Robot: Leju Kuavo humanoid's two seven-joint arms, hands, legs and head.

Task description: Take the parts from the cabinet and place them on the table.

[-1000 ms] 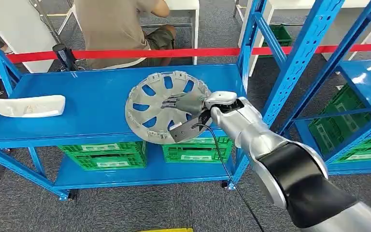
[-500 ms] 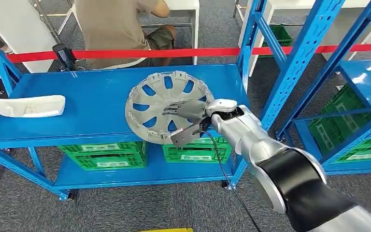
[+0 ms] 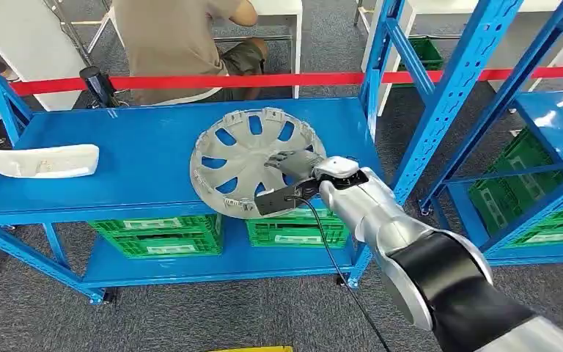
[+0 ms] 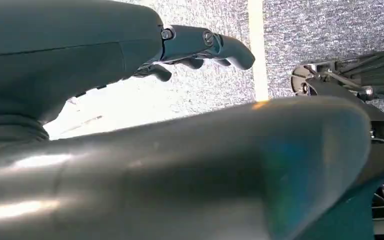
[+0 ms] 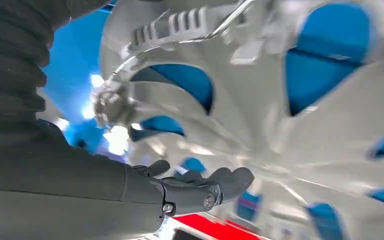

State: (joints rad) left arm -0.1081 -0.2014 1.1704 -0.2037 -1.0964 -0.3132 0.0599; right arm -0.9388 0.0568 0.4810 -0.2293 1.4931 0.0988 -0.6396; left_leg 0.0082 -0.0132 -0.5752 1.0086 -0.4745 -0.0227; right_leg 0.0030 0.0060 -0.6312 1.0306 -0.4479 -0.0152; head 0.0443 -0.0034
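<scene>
Silver-grey hubcap (image 3: pixel 253 161) lies flat, hollow side up, on the blue tabletop (image 3: pixel 139 154), its near rim overhanging the front edge. Right hand (image 3: pixel 293 164) reaches in over the cap's near-right part, fingers stretched toward the hub; right wrist view shows the fingers (image 5: pixel 215 185) extended and slightly curled, nothing held, contact with the spokes can't be told. The cap is round, so no long axis; it lies ahead and left of the hand, and the rim is probably the grab point. Left hand (image 4: pixel 200 47) hangs over carpet, fingers loosely curled, nothing in it, so the right is far nearer. White curved part (image 3: pixel 42 160) sits well apart at the tabletop's left end. Blue rack upright (image 3: pixel 451 95) stands just right of the arm; red barrier tape (image 3: pixel 190 81) and a seated person (image 3: pixel 176 37) are behind.
</scene>
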